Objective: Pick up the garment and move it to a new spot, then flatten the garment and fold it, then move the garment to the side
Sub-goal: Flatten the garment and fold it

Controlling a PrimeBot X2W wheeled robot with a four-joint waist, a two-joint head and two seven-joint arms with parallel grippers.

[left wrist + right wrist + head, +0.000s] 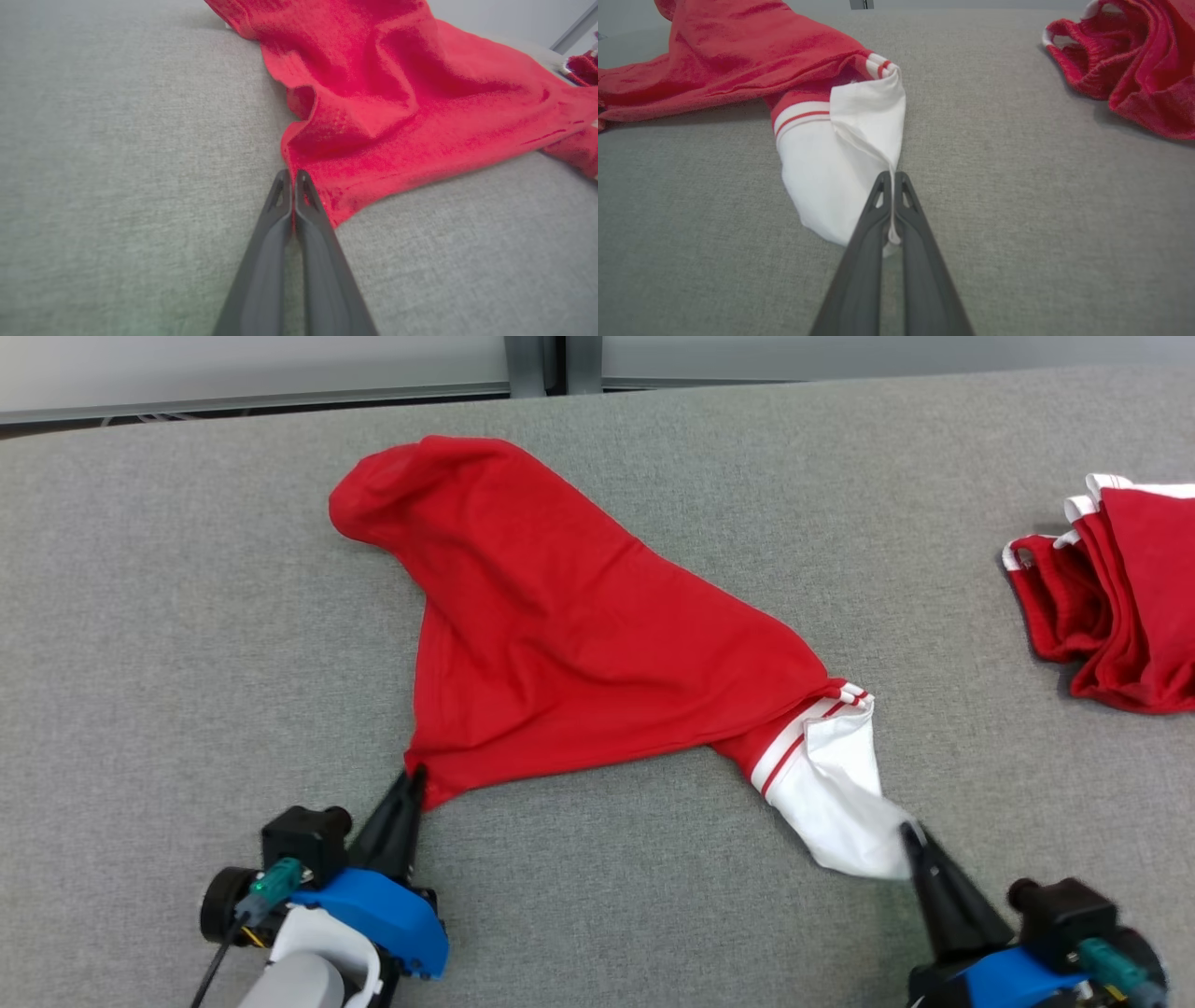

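Grey felt table [187,616] — my left gripper [416,777] pinches the near corner of the red garment [560,635], spread mid-table; my right gripper [908,833] clamps its white end [836,784]. Red pile [1130,607] far right.

Soft, even light falls from above on the grey desk [187,616], bright and without glare. The red garment [579,625] casts a thin, faint shadow under its lifted near edge; the red pile [1120,607] casts a darker one. The head view is sharp, save slight blur at the right claw [910,835]. Both wrist views are grainy, their reds oversaturated and edges bowed.
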